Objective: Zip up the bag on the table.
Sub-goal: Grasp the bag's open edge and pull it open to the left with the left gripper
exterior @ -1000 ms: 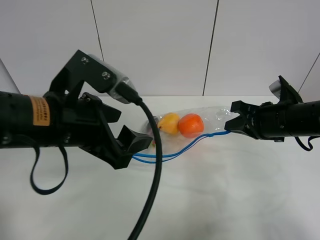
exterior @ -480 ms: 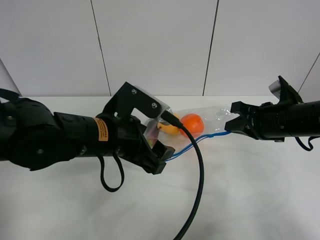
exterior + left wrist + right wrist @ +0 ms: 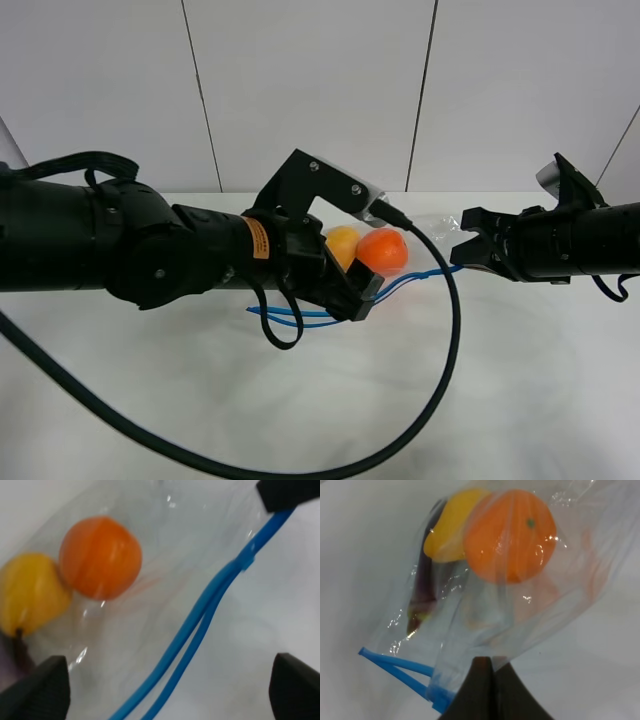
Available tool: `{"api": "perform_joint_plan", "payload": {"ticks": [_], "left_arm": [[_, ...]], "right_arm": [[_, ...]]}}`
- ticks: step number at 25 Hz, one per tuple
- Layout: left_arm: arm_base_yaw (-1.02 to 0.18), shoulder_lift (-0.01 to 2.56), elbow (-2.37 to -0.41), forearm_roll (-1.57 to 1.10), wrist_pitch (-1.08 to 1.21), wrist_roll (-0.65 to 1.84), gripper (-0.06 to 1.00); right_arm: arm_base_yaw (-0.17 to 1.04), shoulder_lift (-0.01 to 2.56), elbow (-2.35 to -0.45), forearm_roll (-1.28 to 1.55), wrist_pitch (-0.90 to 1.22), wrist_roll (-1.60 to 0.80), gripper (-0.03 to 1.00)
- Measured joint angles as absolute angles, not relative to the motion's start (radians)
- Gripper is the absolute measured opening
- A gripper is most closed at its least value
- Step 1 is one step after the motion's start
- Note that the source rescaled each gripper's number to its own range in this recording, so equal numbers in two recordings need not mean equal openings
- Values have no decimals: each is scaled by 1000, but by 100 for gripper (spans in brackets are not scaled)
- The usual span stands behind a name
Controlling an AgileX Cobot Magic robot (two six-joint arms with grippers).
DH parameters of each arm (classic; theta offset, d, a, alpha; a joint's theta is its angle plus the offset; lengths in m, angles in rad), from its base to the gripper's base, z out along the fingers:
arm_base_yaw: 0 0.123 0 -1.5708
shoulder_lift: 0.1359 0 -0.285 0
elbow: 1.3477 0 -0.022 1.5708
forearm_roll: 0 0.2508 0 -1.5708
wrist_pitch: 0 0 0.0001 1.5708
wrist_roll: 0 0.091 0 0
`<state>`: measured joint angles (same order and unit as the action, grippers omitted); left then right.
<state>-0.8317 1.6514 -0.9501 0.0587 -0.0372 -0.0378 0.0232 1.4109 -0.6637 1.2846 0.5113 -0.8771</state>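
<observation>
The clear bag lies on the white table, with an orange and a yellow pear showing through it. Its blue zip strip is parted into two lines along most of its length. My left gripper hovers open over the strip beside the orange; in the left wrist view the gripper straddles the strip, and the orange and pear show. My right gripper is shut on the bag's right end by the strip. The right wrist view shows the pinch, the orange, the pear and the purple eggplant.
A thick black cable loops from the left arm down over the table in front of the bag. A white panelled wall stands behind the table. Bare table top lies to the front and right.
My left arm has swung right along the bag, from its left end to beside the orange. The right gripper has kept its hold and not moved.
</observation>
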Motion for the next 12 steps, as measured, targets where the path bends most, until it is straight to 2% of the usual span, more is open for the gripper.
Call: {"api": "perform_joint_plan", "payload": {"ticks": [5, 12], "left_arm": [[-880, 1725, -1026, 59, -38, -38, 89], [-889, 1845, -1114, 59, -37, -38, 89]], "right_arm": [[23, 1411, -664, 1282, 531, -877, 0], [23, 1411, -664, 1276, 533, -877, 0]]}}
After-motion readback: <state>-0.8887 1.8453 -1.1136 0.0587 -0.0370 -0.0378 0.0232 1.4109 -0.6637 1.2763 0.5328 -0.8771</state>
